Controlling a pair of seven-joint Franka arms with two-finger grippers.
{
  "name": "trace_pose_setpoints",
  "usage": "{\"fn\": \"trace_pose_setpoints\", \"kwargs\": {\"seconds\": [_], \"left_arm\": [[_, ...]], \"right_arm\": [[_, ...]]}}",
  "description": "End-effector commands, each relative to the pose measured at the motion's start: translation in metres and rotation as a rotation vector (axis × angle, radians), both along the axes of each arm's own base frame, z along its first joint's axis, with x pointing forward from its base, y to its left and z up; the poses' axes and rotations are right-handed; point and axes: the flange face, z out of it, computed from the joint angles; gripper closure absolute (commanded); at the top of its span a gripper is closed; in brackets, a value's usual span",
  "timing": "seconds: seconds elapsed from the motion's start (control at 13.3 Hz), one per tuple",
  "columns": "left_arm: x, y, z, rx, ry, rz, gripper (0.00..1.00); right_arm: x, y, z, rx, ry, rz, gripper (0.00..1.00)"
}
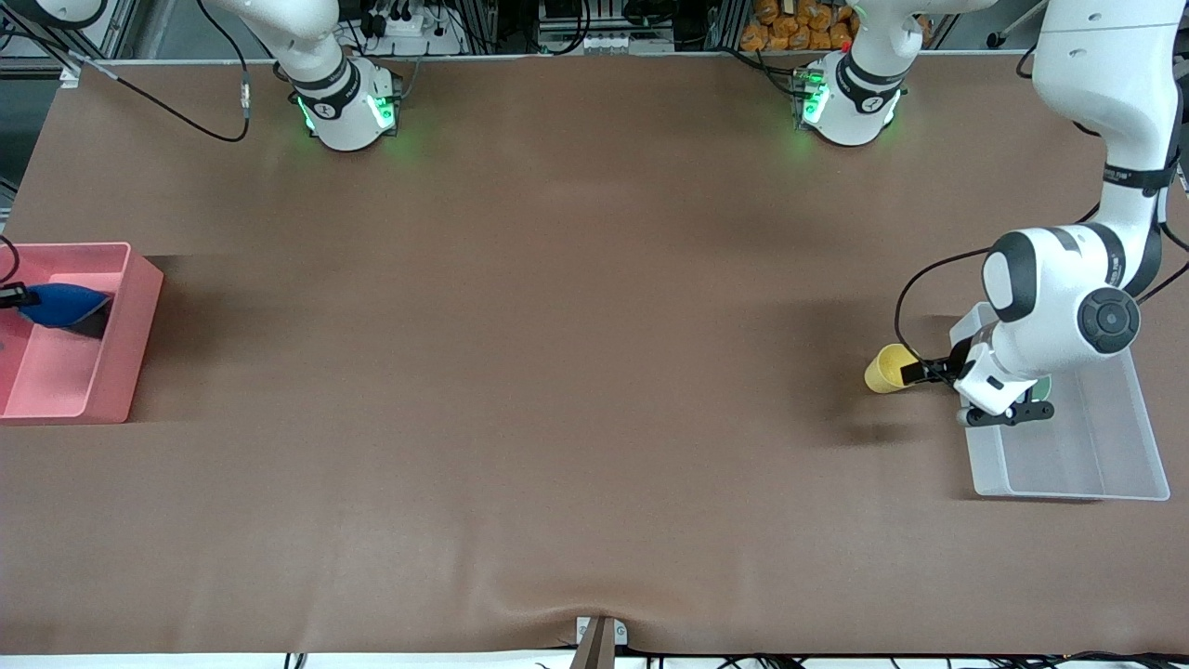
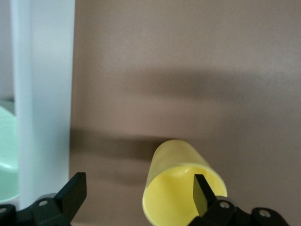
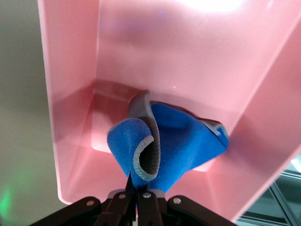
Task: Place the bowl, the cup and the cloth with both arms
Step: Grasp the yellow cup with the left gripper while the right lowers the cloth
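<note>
Since only one of my loads is in hand, I note each in turn.

Cup: my left gripper [image 1: 921,373] is open at the yellow cup's rim, one finger [image 2: 201,192] inside the mouth and the other clear of the cup, so it is not yet clamped on the wall. It stands on the table at the left arm's end, just beside the clear bin [image 1: 1131,491].

Cup handling: light, stiff and smooth by my judgement; a thin tapered wall could slip or swing from a rim pinch, so I would move it gently.

Cup axis: upright, long axis vertical, mouth up, base on the table.

Bowl: the pale green bowl [image 2: 6,155] lies inside the clear bin, mostly hidden under my left arm. Glossy and probably slippery; its rim is the place to pinch.

Cloth: my right gripper [image 3: 136,195] is pinched tight on a fold of the blue cloth [image 3: 178,141], over the pink bin [image 1: 139,316] at the table's edge by the right arm's end.

Cloth handling: soft and limp, light, no risk of breaking; it sags from wherever I grip, and a bunched fold gives the surest hold.

Cloth axis: it droops from my fingers down toward the pink bin's floor, grey trim curling at the free edge.

Stage: I judge the cloth is close to release and the cup is about to be gripped.
</note>
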Motion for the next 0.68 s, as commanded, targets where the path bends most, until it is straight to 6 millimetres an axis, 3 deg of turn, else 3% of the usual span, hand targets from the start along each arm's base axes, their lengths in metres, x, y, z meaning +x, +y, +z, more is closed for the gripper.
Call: {"fn": "trace_pose_setpoints", "kwargs": {"seconds": [0.0,0.3,0.38,0.45,0.53,0.6], "left_arm": [[-0.015,-0.008,0.006,0.016,-0.007,-0.009,0.08],[-0.031,-0.007,-0.026,0.022,-0.045,-0.009,0.31],[-0.034,-0.006,-0.034,0.022,-0.056,-0.006,0.41],[-0.033,-0.006,-0.038,0.022,-0.055,-0.006,0.63],[-0.033,-0.006,-0.036,0.022,-0.058,-0.006,0.91],[-0.031,-0.005,-0.032,0.022,-0.062,-0.003,1.0]], "right_arm": [[0.001,0.001,-0.019,0.079,-0.023,-0.025,1.0],[-0.005,0.008,-0.042,0.135,-0.012,-0.059,1.0],[-0.008,0.009,-0.047,0.158,-0.014,-0.074,1.0],[-0.012,0.007,-0.054,0.17,-0.008,-0.087,1.0],[-0.014,0.008,-0.06,0.178,-0.001,-0.091,1.0],[-0.015,0.009,-0.062,0.191,-0.002,-0.099,1.0]]}}
